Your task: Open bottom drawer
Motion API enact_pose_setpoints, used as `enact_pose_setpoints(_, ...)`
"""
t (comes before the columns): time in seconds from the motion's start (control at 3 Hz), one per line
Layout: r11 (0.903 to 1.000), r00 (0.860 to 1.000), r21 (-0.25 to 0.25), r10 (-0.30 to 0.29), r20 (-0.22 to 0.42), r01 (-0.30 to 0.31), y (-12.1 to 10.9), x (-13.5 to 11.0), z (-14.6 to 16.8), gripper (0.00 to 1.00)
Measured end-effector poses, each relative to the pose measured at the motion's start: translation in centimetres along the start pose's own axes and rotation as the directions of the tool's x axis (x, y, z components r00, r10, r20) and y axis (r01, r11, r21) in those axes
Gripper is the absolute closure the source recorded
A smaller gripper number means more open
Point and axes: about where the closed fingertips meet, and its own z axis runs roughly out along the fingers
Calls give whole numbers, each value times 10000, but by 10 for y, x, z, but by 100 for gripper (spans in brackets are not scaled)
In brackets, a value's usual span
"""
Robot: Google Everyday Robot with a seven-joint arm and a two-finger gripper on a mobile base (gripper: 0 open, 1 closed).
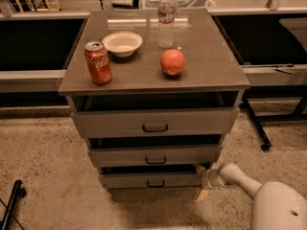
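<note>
The bottom drawer [151, 180] is the lowest, narrowest grey front of the cabinet, with a small dark pull handle [155, 184] at its centre. It stands slightly out, with a dark gap above it. My gripper [202, 182] is at the drawer's right end, low near the floor, on the end of my pale arm [240, 181] that comes in from the lower right. One yellowish fingertip [202, 194] hangs below the drawer's right corner, the other sits near its top corner.
The middle drawer [154, 155] and the top drawer [155, 121] also stand slightly out. On the cabinet top are a red soda can [98, 62], a white bowl [122, 43], a water bottle [166, 18] and an orange fruit [172, 62]. A black stand [11, 202] is at lower left.
</note>
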Motion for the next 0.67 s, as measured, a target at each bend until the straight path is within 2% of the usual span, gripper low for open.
enact_pose_setpoints(0.33, 10000, 10000, 0, 0, 0, 0, 0, 0, 0, 18)
enact_pose_setpoints(0.67, 10000, 10000, -1, 0, 1, 0, 0, 0, 0, 42)
